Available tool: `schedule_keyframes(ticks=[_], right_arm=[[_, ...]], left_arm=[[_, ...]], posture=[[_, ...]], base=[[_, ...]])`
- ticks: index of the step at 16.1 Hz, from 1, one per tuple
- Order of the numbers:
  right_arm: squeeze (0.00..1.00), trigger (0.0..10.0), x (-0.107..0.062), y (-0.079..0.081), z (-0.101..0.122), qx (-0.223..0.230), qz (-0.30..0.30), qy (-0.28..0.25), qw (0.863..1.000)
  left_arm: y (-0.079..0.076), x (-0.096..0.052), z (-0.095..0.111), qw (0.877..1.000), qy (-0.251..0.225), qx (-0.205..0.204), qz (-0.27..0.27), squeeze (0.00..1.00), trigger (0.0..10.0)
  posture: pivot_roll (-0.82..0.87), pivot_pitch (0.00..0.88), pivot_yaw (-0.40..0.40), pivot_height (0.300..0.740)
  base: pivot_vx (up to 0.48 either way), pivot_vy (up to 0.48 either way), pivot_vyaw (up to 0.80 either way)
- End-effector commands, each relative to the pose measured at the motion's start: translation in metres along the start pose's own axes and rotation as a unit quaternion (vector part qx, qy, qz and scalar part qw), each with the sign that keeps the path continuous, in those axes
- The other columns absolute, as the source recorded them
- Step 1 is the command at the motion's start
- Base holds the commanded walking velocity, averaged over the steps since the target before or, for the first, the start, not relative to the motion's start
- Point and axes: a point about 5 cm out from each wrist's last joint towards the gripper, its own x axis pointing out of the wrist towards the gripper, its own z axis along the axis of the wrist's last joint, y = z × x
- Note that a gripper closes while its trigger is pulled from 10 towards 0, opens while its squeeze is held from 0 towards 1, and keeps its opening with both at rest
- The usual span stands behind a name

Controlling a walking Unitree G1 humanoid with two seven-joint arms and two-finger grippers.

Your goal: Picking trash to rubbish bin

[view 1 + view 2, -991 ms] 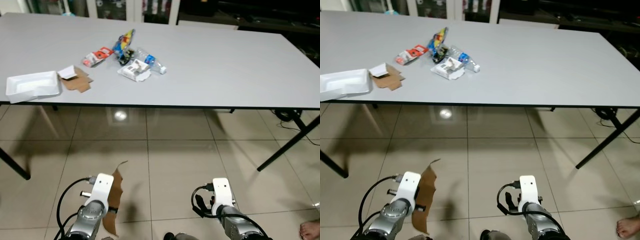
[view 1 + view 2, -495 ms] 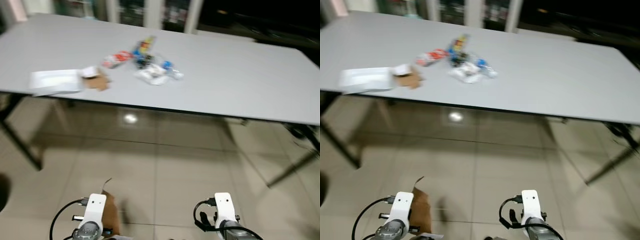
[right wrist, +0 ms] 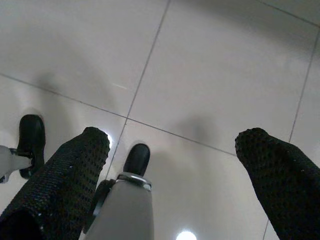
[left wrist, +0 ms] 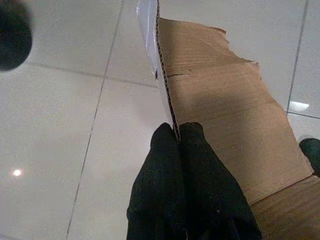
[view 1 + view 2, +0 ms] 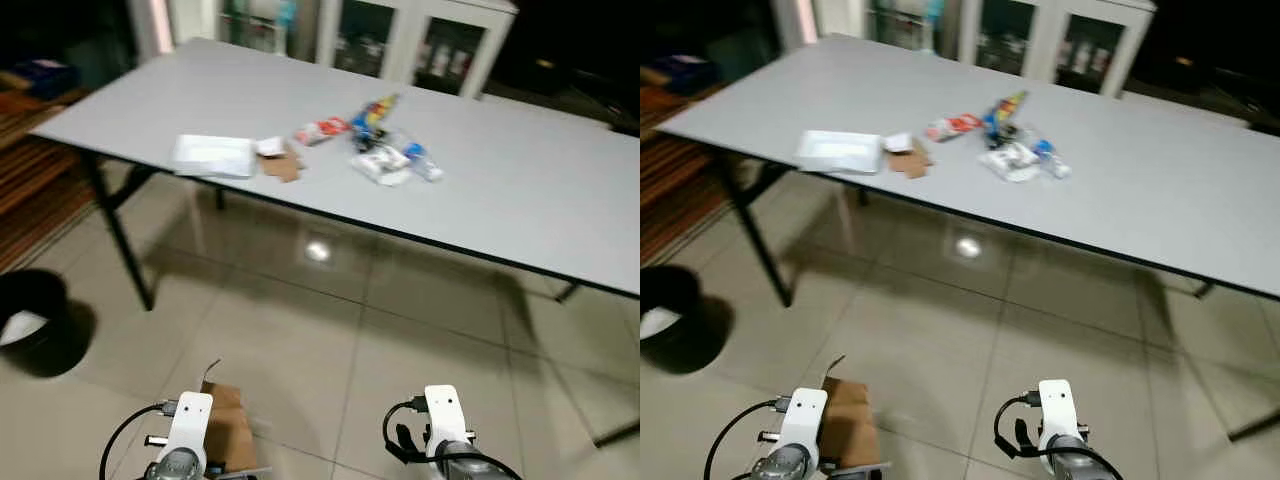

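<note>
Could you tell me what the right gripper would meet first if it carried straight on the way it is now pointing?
Most likely the tiled floor. The right gripper is open and points down at bare tiles, with nothing between its fingers and the floor, though depth is hard to judge.

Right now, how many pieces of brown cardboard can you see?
2. One cardboard piece is pinched in the left tool, low over the floor. The other lies on the table beside the white tray.
</note>
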Motion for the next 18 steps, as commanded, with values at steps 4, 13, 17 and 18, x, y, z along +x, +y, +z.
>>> schedule_keyframes(ticks=[4, 13, 17, 18], right_arm=[[0.00, 10.0, -0.0006, -0.0051, -0.0024, -0.002, -0.008, 0.008, 1.000], [0.00, 10.0, -0.0008, -0.0101, -0.0010, 0.006, -0.015, 0.009, 1.000], [0.00, 10.0, -0.0007, -0.0088, -0.0010, 0.007, -0.012, 0.009, 1.000], [0.00, 10.0, -0.0007, -0.0087, -0.0011, 0.007, -0.012, 0.009, 1.000]], left_arm=[[-0.0120, -0.0025, -0.0123, 0.999, 0.024, -0.017, -0.028, 0.00, 10.0], [-0.0154, -0.0029, -0.0122, 0.999, 0.021, -0.020, -0.014, 0.00, 10.0], [-0.0157, -0.0027, -0.0114, 0.999, 0.020, -0.025, -0.015, 0.00, 10.0], [-0.0156, -0.0027, -0.0109, 0.999, 0.019, -0.024, -0.015, 0.00, 10.0]], posture=[[-0.05, 0.031, -0.108, 0.740], [-0.05, 0.068, -0.122, 0.740], [-0.05, 0.078, -0.122, 0.740], [-0.05, 0.078, -0.122, 0.740]], base=[[0.000, 0.000, 0.80], [0.000, 0.000, 0.80], [0.000, 0.000, 0.80], [0.000, 0.000, 0.80]])
